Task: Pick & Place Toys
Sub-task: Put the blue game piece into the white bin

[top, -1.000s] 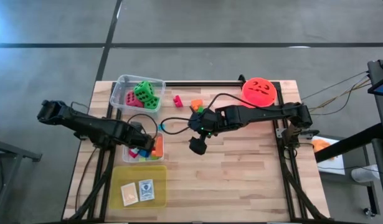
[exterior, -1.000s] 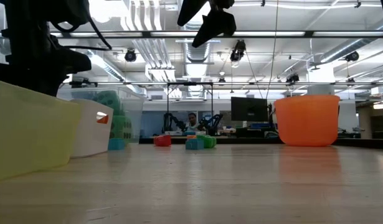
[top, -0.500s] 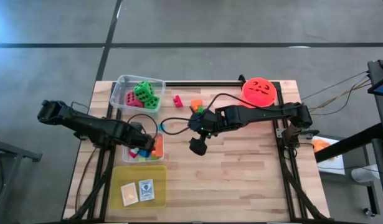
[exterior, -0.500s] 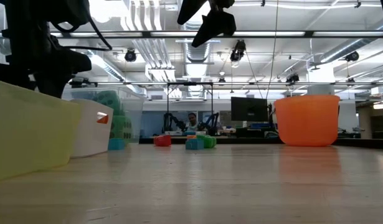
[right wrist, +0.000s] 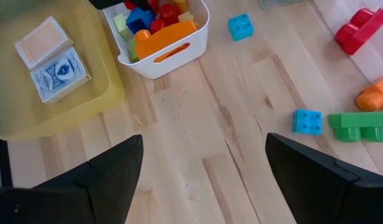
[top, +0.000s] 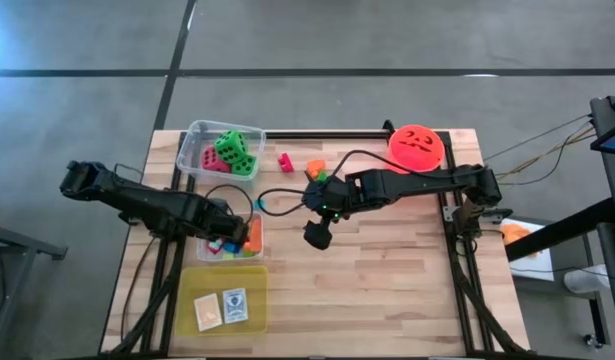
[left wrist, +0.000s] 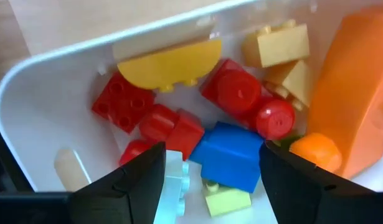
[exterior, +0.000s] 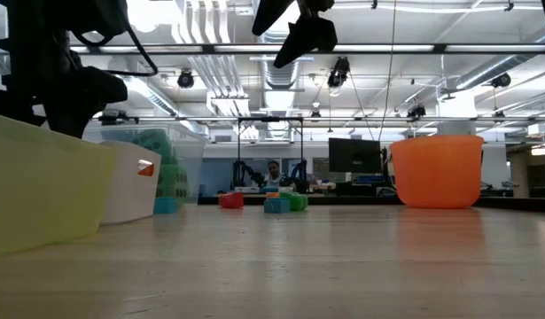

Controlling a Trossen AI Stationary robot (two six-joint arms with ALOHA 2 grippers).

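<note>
My left gripper (left wrist: 207,193) points down into the white tub (top: 233,240), open, over a heap of red, yellow, blue and orange blocks. A blue block (left wrist: 231,155) lies loose below its fingers. My right gripper (right wrist: 203,186) hangs open above the middle of the table (top: 317,235) and holds nothing. Below it on the wood lie two blue blocks (right wrist: 307,121) (right wrist: 241,27), a green block (right wrist: 359,124), an orange block (right wrist: 375,96) and a pink-red block (right wrist: 359,31). Green and pink dice (top: 232,152) sit in a clear tub.
A yellow tray (top: 192,300) holding two cards (right wrist: 51,62) stands at the near left, next to the white tub. The red-orange bucket (top: 416,146) stands at the far right. Bare wood lies across the table's near right half (top: 387,290).
</note>
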